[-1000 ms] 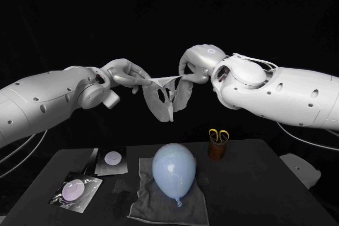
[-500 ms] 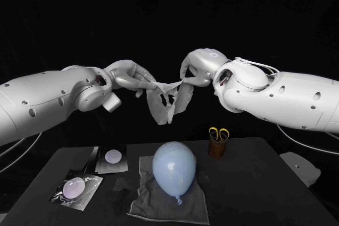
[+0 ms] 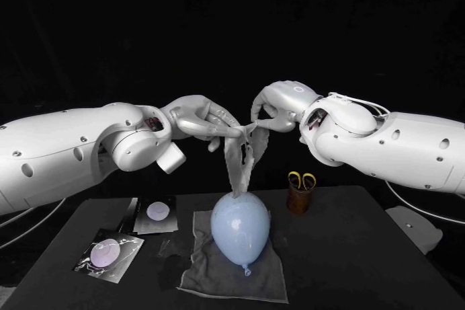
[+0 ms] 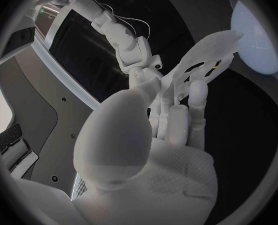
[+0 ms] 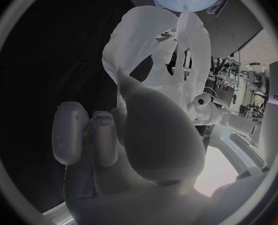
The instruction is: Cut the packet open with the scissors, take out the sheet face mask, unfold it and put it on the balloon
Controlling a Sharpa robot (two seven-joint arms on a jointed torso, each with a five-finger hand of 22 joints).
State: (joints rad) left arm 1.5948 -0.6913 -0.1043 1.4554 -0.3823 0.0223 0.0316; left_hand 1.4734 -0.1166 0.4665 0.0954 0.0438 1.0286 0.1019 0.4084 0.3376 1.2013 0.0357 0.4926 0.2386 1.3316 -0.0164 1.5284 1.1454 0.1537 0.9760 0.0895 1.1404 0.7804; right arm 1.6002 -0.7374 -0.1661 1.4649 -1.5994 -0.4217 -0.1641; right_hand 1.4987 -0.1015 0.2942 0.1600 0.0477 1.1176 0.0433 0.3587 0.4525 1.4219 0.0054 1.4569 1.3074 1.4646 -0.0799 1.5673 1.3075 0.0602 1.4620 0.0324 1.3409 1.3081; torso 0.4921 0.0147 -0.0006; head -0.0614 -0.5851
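So, cutting and extraction look done: the fingers of my left hand [image 3: 201, 119] and right hand [image 3: 274, 107] clamp the top of the sheet face mask [image 3: 241, 157], which hangs bunched above the balloon [image 3: 239, 224]. Unfolding and laying it remain.

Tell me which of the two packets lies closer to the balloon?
The rear packet, just left of the balloon; the front packet lies farther left and nearer the robot.

balloon [image 3: 239, 227]: pale blue, lying flat | sheet mask [image 3: 239, 161]: white, bunched, hanging (tip just above balloon) | scissors [image 3: 302, 181]: upright, yellow-handled
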